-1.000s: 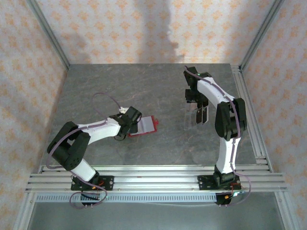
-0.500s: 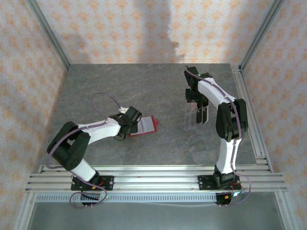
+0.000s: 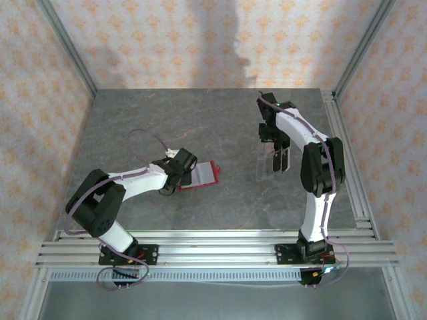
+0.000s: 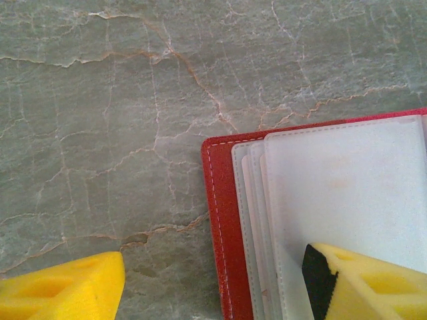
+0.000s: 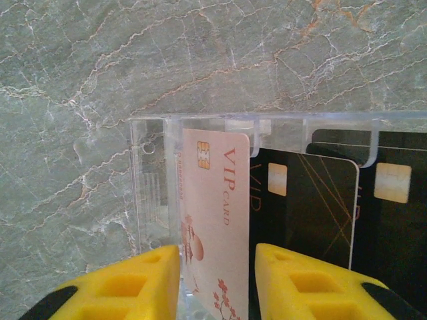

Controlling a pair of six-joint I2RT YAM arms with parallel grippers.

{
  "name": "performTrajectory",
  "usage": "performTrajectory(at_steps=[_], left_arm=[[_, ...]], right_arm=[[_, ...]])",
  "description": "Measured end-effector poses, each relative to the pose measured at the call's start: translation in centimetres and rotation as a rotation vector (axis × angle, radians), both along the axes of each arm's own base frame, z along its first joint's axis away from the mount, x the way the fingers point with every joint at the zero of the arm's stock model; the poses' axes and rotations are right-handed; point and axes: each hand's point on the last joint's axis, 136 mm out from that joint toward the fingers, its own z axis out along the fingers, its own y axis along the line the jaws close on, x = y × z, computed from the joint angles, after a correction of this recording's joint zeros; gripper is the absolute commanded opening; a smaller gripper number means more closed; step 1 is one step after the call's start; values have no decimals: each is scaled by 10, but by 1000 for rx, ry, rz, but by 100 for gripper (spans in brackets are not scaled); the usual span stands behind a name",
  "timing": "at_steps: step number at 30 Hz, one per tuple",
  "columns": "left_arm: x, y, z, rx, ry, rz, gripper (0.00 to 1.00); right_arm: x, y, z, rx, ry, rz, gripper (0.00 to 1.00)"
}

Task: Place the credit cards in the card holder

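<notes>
Presently, pickup is judged underway: the pink VIP card (image 5: 217, 193) is bracketed by the right gripper (image 5: 218, 267), pinch unconfirmed. The open card holder (image 4: 219, 220) is overlapped by one finger of the spread left gripper (image 4: 210, 270). Firm closure, then lift, is required.

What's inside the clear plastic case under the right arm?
In the clear case: a pink VIP card between the right tool's fingers, at least two black chip cards beside it. The fingers cover their lower ends; anything behind is hidden.

The left arm (image 3: 133, 179) lies low, reaching forward, its left gripper (image 4: 213, 257) spread wide. The right arm (image 3: 303, 133) arches high, its right gripper (image 5: 217, 250) pointing down, fingers narrowly parted.
</notes>
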Motion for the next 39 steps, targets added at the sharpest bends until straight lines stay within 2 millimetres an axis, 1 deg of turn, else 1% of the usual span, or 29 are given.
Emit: performTrajectory(at_steps=[3, 9, 12, 17, 21, 22, 28, 29, 30, 31, 33, 39], left_arm=[[0, 0, 0, 0, 0, 0, 73], [0, 0, 0, 0, 0, 0, 73], [0, 0, 0, 0, 0, 0, 73], [0, 0, 0, 0, 0, 0, 73], [0, 0, 0, 0, 0, 0, 73], [0, 0, 0, 0, 0, 0, 73], [0, 0, 0, -2, -3, 0, 73], [1, 0, 0, -3, -4, 0, 73], [1, 0, -1, -3, -5, 0, 73], [1, 0, -1, -3, -5, 0, 73], [1, -1, 0, -4, -7, 0, 73], [1, -1, 0, -5, -9, 0, 73]], right_arm=[[0, 1, -1, 5, 0, -2, 27], [1, 0, -1, 8, 1, -5, 21], [1, -1, -1, 9, 1, -6, 16], [2, 1, -1, 22, -4, -4, 10], [5, 5, -1, 45, -12, -6, 0], [5, 5, -1, 53, -14, -11, 0], [7, 8, 1, 90, -17, -14, 0], [7, 8, 1, 95, -18, -16, 4], [7, 9, 1, 100, -17, -15, 16], [7, 9, 1, 103, -18, -20, 22], [8, 10, 1, 111, -21, -20, 24], [8, 9, 1, 109, -22, -21, 26]])
